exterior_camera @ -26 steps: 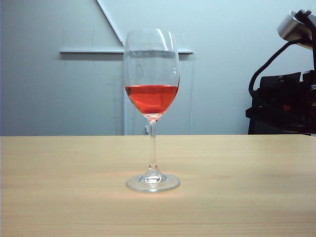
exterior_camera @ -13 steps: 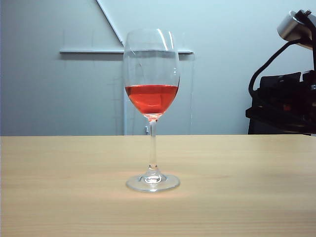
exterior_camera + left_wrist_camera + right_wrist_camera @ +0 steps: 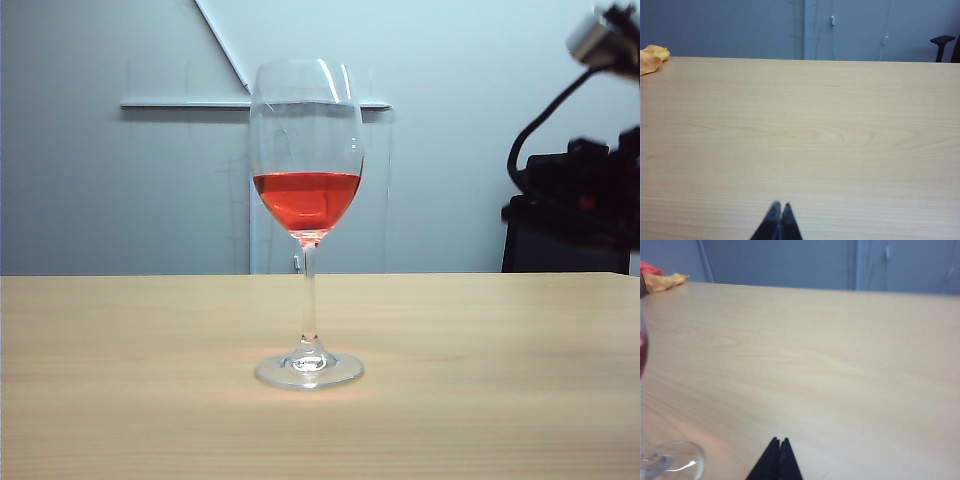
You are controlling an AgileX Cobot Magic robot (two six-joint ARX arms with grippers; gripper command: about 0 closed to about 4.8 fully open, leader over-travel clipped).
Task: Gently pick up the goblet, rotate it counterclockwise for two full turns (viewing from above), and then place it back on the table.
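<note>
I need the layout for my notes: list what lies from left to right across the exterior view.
Bare table → goblet with red liquid, standing upright on the table → more bare table → the right arm's dark, blurred body at the right edge, above the table.

Orange cloth (image 3: 652,58) at table edge

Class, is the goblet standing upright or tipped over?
Upright: the goblet stands on its foot on the table, stem vertical, red liquid level.

Behind, you face a plain grey-blue wall (image 3: 100,180); a pale rail (image 3: 185,103) crosses it, a slanted strip (image 3: 222,42) rising from it; a dark chair arm (image 3: 942,40) shows at one side; light is even.
</note>
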